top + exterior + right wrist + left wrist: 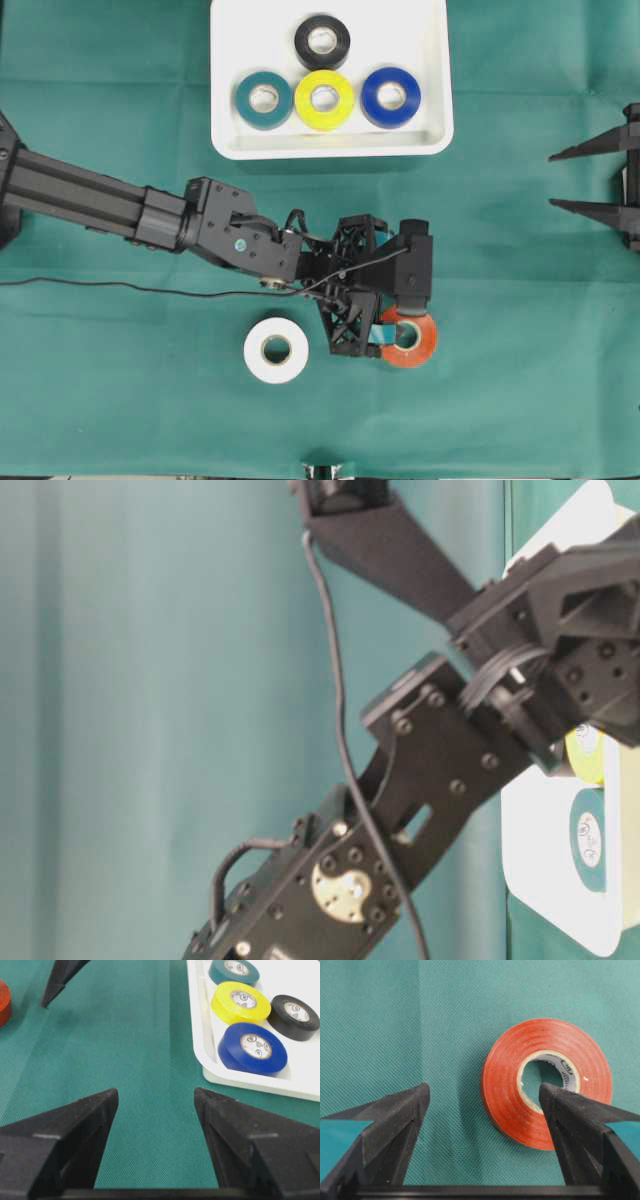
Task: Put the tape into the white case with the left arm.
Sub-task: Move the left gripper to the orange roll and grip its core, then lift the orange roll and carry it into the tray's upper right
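Observation:
A red tape roll [418, 345] lies flat on the green cloth, below and to the right of the white case [228, 100]. The left arm reaches over it, and my left gripper [392, 335] hangs open just above it. In the left wrist view one fingertip [555, 1102] points into the hole of the red tape roll [505, 1085] and the other fingertip [415, 1102] stands outside it, so my left gripper [484, 1092] straddles the roll's wall without closing. My right gripper [156, 1092] is open over bare cloth at the right edge [590, 180].
A white tape roll [275, 350] lies on the cloth left of the red one. The case holds black [322, 40], teal [263, 98], yellow [324, 99] and blue [390, 96] rolls. The left arm's cable [150, 290] trails across the cloth.

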`<state>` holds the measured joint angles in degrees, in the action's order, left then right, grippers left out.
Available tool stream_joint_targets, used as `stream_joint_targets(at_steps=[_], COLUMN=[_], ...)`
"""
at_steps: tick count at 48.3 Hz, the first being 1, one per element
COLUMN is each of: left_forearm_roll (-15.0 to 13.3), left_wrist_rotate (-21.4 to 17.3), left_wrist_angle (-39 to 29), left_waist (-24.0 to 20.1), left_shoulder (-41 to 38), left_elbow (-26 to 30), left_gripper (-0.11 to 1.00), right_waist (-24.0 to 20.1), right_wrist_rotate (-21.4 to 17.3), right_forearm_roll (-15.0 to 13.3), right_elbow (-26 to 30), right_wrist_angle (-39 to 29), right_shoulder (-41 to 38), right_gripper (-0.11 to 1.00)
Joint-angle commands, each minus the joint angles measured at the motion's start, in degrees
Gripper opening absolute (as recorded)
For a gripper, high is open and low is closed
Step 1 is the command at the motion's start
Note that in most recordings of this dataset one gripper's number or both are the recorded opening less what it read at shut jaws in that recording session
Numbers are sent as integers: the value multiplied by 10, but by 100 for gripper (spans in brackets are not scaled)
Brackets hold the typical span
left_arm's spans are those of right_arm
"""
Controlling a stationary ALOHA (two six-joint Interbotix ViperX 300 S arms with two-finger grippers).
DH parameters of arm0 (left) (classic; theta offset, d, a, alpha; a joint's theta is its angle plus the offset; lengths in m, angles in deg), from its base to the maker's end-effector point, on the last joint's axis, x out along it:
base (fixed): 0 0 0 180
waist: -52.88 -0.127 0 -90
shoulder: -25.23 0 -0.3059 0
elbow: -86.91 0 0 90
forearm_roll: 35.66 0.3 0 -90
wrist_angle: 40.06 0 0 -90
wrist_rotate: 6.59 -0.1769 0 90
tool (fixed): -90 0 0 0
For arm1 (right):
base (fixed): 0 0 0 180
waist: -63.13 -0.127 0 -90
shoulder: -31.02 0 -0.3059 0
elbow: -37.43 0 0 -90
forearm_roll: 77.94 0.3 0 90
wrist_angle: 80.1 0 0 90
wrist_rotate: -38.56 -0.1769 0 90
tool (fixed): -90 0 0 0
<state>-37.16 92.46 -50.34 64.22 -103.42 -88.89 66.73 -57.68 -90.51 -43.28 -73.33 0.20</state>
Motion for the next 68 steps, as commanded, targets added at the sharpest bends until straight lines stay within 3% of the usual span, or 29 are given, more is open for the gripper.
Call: stream_joint_targets(at_steps=[1, 18, 24, 29, 37, 68], left_forearm_roll=[-1, 0, 0, 1, 1, 3], left_wrist_rotate=[10, 15, 15, 14, 12, -11], left_wrist_angle=[-6, -47, -54, -54, -54, -54], left_waist=[4, 5, 5, 5, 5, 6], left_shoulder=[5, -21, -21, -18, -17, 45], left_elbow=[24, 54, 57, 57, 55, 25], left_gripper=[93, 92, 87, 69, 27, 26], right_waist=[0, 0, 0, 0, 0, 0], right_wrist_rotate=[-1, -1, -1, -1, -1, -1], right_forearm_roll=[0, 0, 0, 0, 0, 0], right_elbow=[6, 6, 7, 6, 6, 6], right_wrist_angle=[4, 5, 5, 5, 5, 5], right_shoulder=[-3, -3, -3, -3, -3, -3], right_gripper=[99, 99, 99, 99, 99, 99])
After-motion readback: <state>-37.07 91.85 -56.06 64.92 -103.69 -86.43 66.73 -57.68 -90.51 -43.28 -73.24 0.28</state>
